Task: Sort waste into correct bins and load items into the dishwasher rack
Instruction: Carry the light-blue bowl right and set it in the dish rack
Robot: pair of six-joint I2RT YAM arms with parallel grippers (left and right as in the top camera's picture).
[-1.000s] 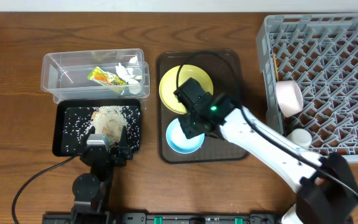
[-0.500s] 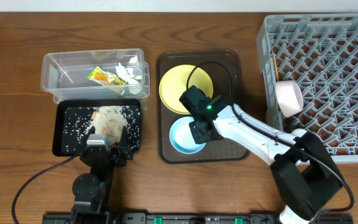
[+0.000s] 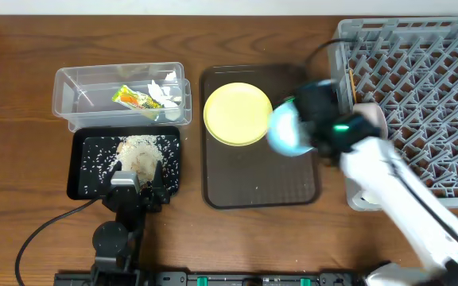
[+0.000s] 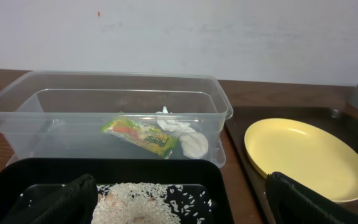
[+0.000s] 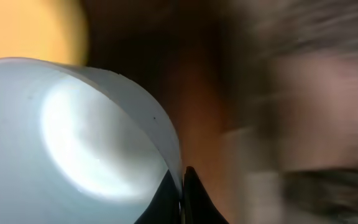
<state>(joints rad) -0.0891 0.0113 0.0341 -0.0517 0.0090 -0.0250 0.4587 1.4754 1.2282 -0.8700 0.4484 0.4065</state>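
My right gripper [image 3: 304, 127] is shut on the rim of the light blue bowl [image 3: 285, 131] and holds it above the right side of the dark brown serving tray [image 3: 253, 187], close to the grey dishwasher rack [image 3: 420, 48]. In the right wrist view the fingers [image 5: 182, 190] pinch the bowl's wall [image 5: 73, 137]. The yellow plate [image 3: 237, 114] lies on the serving tray. The clear tub [image 3: 78, 99] holds the snack wrapper [image 3: 133, 98] and paper scraps [image 3: 165, 91]. The black tray [image 3: 86, 179] holds the rice heap [image 3: 137, 151]. My left gripper [image 4: 166, 199] is open over the rice.
A light pink bowl [image 3: 372, 119] leans in the rack's left edge, partly hidden by my right arm. The rack's lattice with pegs fills the right side. The left arm's base [image 3: 118, 238] and cable sit at the table's front edge.
My right gripper has lifted the light blue bowl off the serving tray and swung it right, toward the rack. The view is motion-blurred. The left arm has not moved.
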